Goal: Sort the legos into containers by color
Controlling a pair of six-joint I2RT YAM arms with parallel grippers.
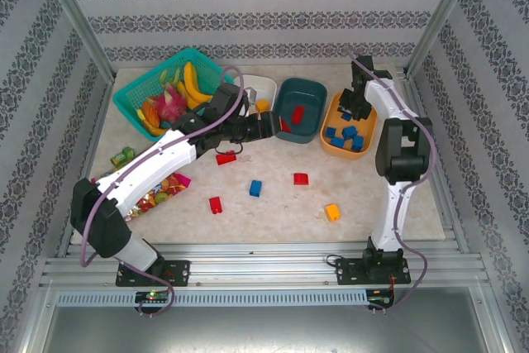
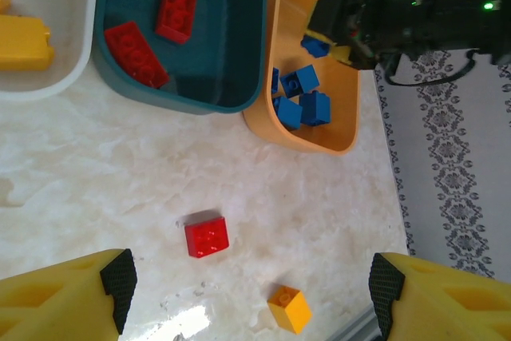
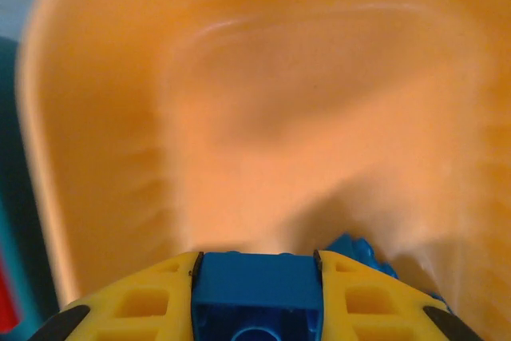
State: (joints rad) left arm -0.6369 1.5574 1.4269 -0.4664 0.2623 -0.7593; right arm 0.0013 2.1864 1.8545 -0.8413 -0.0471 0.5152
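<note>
From above, the right gripper [image 1: 355, 107] is hovering over the orange tub [image 1: 369, 141], which is holding the blue legos [image 1: 343, 134]. Left wrist: the left gripper [image 2: 251, 297] is gaping empty over a red lego [image 2: 207, 236] near that tub. Right wrist: the right gripper is pinching a blue lego [image 3: 256, 285] above the tub, seemingly for dropping; no lettering is showing.

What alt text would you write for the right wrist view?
The right gripper holds a blue lego between its yellow fingers above the orange container. A second blue lego peeks out beside it.
</note>
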